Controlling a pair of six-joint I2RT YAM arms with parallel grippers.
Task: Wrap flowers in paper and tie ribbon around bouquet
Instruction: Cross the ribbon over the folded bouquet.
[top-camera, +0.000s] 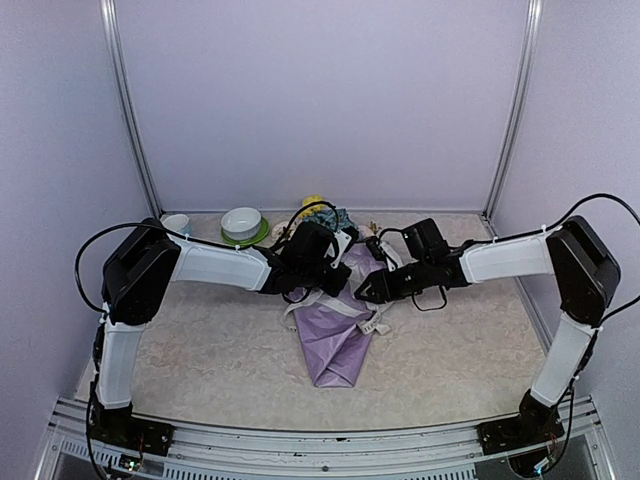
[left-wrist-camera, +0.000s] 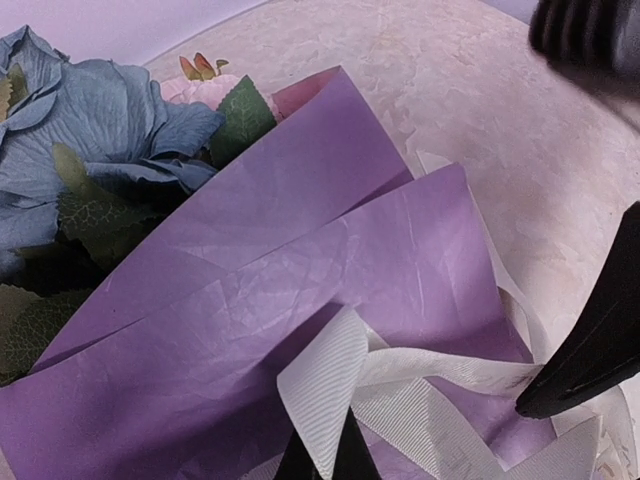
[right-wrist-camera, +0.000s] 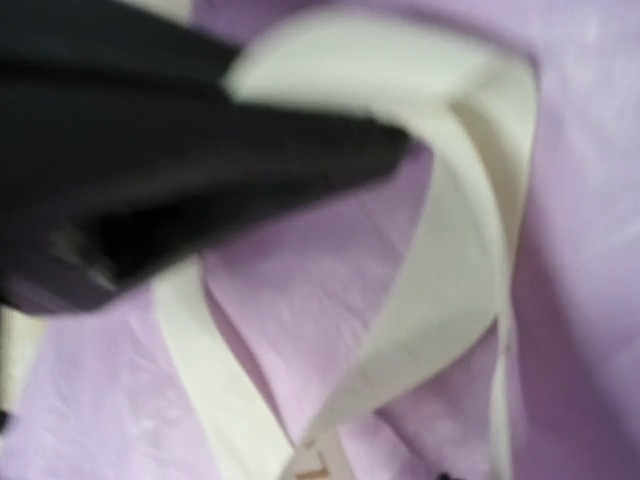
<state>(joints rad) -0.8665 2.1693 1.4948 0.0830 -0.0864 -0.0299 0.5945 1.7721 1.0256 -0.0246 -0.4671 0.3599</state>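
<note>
My left jaws were pressed together low in the left wrist view, pinching a fold of the ribbon that stood up from them as a short loop. I could not tell whether my right jaws were spread or closed. The right wrist view was blurred and showed only one dark finger lying across a ribbon loop. From the left wrist I saw a right fingertip touching the strand just beside my own loop.

I judged the tying to be under way and not yet snug. To do it well, my left needed to keep its pinch steady. My right needed a clean hold on one strand only, drawn sideways along the paper rather than upward, so that the thin sheet would not open or tear.

The bouquet lay on the tabletop between my arms. Its point was towards my bases and the flowers were at the far end, with the ribbon crossing its middle.

My two wrists were crowded close over that spot, and I thought they might knock each other. A white bowl on a green saucer and a small cup stood off to the far left, apart from the work.
</note>
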